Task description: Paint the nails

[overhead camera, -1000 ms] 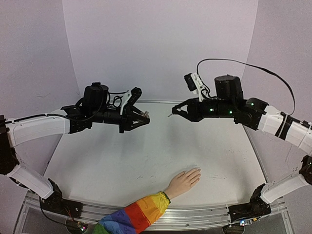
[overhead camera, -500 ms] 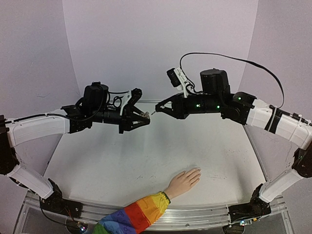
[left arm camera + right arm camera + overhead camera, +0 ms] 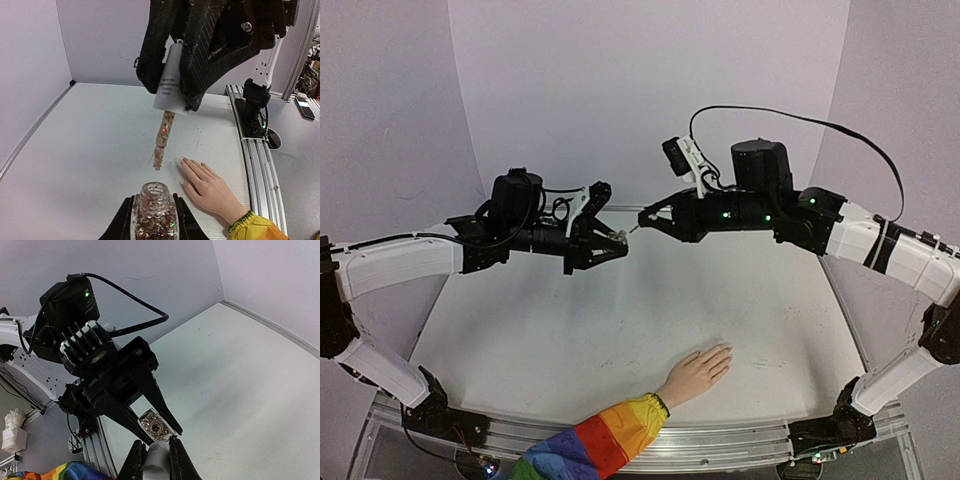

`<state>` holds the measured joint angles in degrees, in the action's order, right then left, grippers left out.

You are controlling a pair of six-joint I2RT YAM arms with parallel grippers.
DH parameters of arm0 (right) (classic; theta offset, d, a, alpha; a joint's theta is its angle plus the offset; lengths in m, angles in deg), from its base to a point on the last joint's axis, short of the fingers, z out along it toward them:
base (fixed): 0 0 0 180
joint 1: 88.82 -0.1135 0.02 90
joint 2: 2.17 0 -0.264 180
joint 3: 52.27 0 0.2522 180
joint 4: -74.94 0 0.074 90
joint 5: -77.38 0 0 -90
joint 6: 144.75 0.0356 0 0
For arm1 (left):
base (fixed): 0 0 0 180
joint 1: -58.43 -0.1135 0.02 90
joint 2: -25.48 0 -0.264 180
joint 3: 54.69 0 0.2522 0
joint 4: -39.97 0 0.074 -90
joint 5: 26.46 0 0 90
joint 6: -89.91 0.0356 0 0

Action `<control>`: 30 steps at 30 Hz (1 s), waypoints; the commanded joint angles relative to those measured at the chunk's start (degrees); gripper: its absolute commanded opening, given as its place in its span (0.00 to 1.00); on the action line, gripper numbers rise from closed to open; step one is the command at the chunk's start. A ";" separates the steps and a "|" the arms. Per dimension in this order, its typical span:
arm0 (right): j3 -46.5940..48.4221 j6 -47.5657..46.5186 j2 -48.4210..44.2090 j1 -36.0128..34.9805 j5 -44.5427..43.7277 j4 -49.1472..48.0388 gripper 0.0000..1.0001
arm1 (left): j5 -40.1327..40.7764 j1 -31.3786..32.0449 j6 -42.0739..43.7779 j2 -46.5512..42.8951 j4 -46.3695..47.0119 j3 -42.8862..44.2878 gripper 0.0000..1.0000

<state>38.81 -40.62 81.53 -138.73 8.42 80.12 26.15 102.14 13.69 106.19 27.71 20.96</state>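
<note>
Left wrist view: the nails are shown pale and bare at the fingertips of the small flesh-coloured hand. The hand is laid palm down on the desk, with the fingers together. In the top external view it is placed close to the near edge, about midway along it, with the fingers directed away from that edge. The rainbow-striped sleeve is seen crossing the near edge behind the wrist.

No polish can be made out on any nail, so the painting itself is judged not yet begun.

Preparation is judged complete. The brush is out of the bottle and thickly coated with glitter polish. It hangs tilted from its white cap, and its tip is shown just clear of the open mouth of the polish bottle.

The cap is pinched between the closed fingers of the right gripper. The bottle is clamped at its sides by the narrowed fingers of the left gripper.

Both grippers are held tip to tip in the air over the far half of the desk, well apart from the hand.

What is left, by this reading, is for the loaded brush to be carried down to the near edge and drawn over each nail in turn. The bottle is to be kept within reach for reloading, and the cap is finally to be returned to it.
</note>
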 commanded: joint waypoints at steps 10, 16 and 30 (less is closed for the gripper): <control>3.35 -0.24 1.34 -0.28 3.02 -3.21 0.00 | -1.59 -0.11 1.51 -0.02 1.75 2.35 0.00; 2.96 -0.42 0.70 -0.36 2.55 -3.77 0.00 | -1.48 -0.11 1.58 0.06 1.75 2.24 0.00; 1.91 -0.54 -0.15 -0.56 2.74 -4.51 0.00 | -0.72 -0.11 1.55 -0.10 1.46 2.07 0.00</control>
<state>39.36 -40.64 82.91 -138.77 9.51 79.23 26.04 102.14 14.89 106.47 27.71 20.96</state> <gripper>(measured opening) 0.136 0.221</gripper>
